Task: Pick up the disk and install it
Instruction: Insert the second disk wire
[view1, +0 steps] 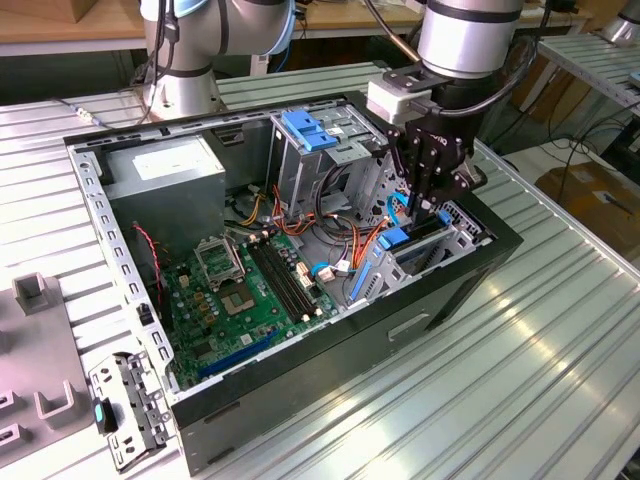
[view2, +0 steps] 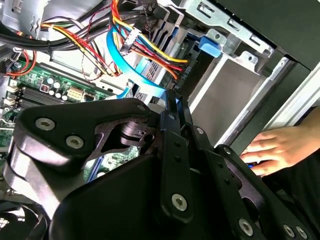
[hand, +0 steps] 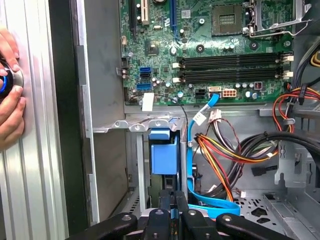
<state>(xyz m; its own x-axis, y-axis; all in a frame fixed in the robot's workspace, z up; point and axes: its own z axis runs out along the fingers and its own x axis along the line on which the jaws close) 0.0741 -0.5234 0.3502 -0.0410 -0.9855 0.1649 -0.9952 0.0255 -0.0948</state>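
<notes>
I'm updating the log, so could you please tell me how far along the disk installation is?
Done: the disk appears slotted into the drive bay of the case. In hand: the gripper sits directly over that bay, at the disk. Left: whether the disk is fully pushed home cannot be told.

Ribbed aluminium tabletop (view1: 520, 360) under bright glare; wooden bench (view1: 60, 25) behind; cardboard boxes (view1: 598, 195) on floor beyond.

- The black gripper (view2: 172, 107) linkage sits in the foreground, its fingers (view2: 171, 102) close together.
- Beyond it run a blue ribbon cable (view2: 131, 75) and coloured wires (view2: 150, 50).
- A green motherboard (view2: 45, 82) lies behind.
- A person's hand (view2: 280, 147) rests beside the case's dark edge (view2: 265, 105).
</notes>
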